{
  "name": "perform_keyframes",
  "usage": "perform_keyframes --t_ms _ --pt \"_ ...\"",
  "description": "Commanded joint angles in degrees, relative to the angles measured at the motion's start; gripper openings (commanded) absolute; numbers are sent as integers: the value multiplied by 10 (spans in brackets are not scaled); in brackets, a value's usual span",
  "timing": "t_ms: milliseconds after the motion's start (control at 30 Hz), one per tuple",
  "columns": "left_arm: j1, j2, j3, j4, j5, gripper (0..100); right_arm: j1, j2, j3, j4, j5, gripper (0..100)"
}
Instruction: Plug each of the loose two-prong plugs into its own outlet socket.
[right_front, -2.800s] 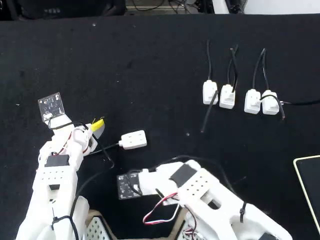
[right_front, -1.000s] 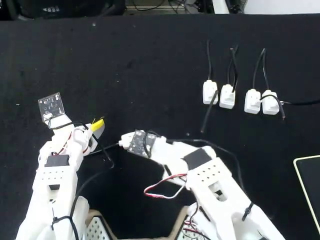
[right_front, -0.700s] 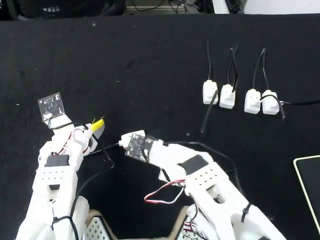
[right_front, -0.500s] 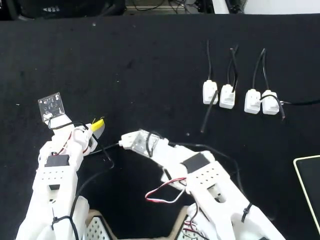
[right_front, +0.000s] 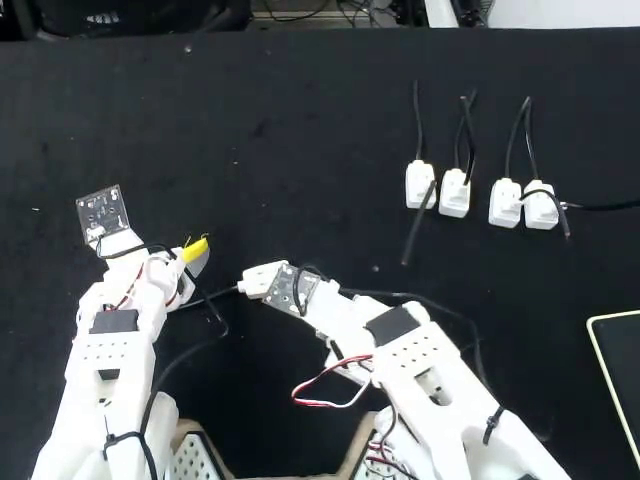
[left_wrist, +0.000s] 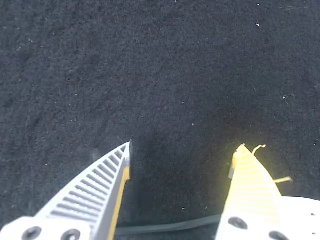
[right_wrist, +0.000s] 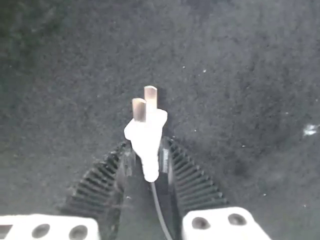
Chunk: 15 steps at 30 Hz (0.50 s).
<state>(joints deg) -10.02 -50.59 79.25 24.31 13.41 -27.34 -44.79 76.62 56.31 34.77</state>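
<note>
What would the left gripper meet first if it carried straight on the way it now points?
Probably the black table cover, straight ahead between the left gripper's open fingers; depth is unclear.

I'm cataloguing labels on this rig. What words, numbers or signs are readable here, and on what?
None is readable.
The small dark circuit board on the left arm's wrist carries pale marks too small to read.
The white two-prong plug in the right tool and the four white cabled blocks show no print.
</note>
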Motion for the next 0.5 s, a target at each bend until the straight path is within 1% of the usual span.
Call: perform_keyframes --t_ms 0,233,467 --pt "-1 -11 -7 -10 4 317 11 -1 -7 1 -1 60" --pt "-1 -11 -8 -10 4 317 10 -1 11 -44 -6 60" --pt "-1 -11 -7 -10 4 317 11 -1 12 -45 -6 53"
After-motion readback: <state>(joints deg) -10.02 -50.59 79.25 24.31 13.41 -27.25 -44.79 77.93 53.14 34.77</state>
